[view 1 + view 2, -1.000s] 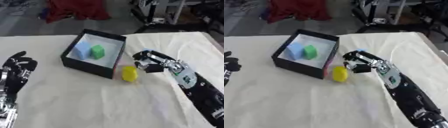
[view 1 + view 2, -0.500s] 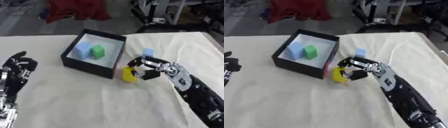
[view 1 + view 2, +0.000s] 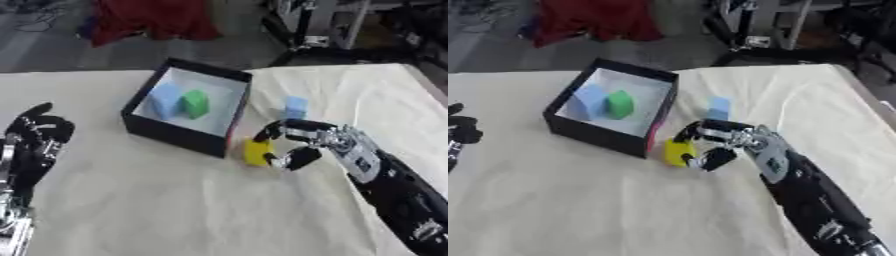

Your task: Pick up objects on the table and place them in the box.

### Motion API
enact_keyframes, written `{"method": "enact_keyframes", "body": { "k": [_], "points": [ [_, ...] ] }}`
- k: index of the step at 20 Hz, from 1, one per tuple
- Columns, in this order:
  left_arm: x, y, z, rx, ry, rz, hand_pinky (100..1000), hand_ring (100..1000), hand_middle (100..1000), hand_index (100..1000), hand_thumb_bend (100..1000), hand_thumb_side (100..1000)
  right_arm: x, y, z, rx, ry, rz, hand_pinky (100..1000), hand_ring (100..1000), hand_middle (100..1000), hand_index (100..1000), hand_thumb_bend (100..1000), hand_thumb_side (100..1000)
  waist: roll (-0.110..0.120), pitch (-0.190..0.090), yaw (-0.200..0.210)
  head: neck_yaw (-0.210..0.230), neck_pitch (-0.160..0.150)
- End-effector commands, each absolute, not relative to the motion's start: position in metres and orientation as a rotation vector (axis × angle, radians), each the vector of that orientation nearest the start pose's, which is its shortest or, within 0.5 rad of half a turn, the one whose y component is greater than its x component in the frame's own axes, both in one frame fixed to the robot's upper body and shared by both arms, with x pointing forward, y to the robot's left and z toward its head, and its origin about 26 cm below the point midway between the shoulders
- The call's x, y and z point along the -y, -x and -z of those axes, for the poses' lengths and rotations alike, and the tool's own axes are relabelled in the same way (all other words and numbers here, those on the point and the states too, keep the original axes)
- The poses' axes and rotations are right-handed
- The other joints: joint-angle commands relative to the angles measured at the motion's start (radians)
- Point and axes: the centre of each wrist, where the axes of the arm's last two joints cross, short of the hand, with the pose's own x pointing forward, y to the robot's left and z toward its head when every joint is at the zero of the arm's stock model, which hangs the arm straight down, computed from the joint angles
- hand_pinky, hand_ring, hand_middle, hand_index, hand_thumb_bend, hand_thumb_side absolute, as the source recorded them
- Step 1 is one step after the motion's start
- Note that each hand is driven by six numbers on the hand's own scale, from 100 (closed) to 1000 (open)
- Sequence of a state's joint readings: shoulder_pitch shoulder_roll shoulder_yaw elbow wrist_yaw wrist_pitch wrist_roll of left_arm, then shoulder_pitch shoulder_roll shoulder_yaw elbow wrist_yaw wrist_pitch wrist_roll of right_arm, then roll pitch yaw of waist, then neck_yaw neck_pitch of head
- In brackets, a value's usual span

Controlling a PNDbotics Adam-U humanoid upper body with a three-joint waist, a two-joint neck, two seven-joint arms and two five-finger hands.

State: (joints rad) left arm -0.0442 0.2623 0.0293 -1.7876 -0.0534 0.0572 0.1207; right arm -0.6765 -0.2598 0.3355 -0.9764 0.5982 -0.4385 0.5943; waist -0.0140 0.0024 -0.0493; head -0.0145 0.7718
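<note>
The right hand (image 3: 302, 145) is curled around the yellow block (image 3: 256, 151), fingers above and thumb below, though full contact cannot be confirmed. The block lies on the tabletop (image 3: 157, 200) just to the hand's left, just outside the black box's (image 3: 175, 136) near right corner. A pale blue block (image 3: 296, 106) sits behind the hand. The left hand (image 3: 35, 142) is held relaxed, well apart, at the left edge.

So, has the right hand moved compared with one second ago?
Yes. The right hand has come down and toward the robot's left, from beside the black box's right wall to the yellow object at its near corner, fingers curling around it.
</note>
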Motion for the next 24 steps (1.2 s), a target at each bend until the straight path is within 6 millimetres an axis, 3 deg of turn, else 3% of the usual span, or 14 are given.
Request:
{"method": "enact_keyframes", "body": {
  "k": [1,5,8,14,20,24],
  "points": [
    [-0.297,-0.285,-0.083,1.808,-0.354,0.156,677,584,613,843,879,665,0.208,-0.432,-0.056,1.412,0.101,-1.796,841,834,747,809,100,100,0.007,-0.002,0.0,-0.003,-0.002],
    [-0.296,-0.285,-0.083,1.809,-0.353,0.156,677,582,611,844,878,665,0.208,-0.433,-0.058,1.433,0.176,-1.805,829,809,690,745,100,100,0.007,-0.001,0.001,-0.004,-0.002],
    [-0.296,-0.285,-0.083,1.809,-0.351,0.156,678,581,610,844,877,666,0.207,-0.433,-0.061,1.479,0.253,-1.802,816,778,600,664,100,100,0.007,0.0,0.002,-0.005,-0.002],
    [-0.295,-0.285,-0.083,1.811,-0.349,0.155,677,580,608,844,876,667,0.205,-0.433,-0.063,1.647,0.441,-1.723,771,693,406,418,100,100,0.007,0.0,0.004,-0.007,-0.002],
    [-0.295,-0.285,-0.084,1.811,-0.348,0.154,679,588,618,844,874,667,0.206,-0.434,-0.063,1.824,0.612,-1.572,742,651,370,205,100,100,0.006,-0.001,0.005,-0.009,-0.002],
    [-0.295,-0.285,-0.083,1.811,-0.349,0.155,680,594,619,845,871,668,0.209,-0.437,-0.076,1.908,0.67,-1.512,740,644,366,195,100,100,0.005,-0.002,0.005,-0.009,-0.002]
  ]
}}
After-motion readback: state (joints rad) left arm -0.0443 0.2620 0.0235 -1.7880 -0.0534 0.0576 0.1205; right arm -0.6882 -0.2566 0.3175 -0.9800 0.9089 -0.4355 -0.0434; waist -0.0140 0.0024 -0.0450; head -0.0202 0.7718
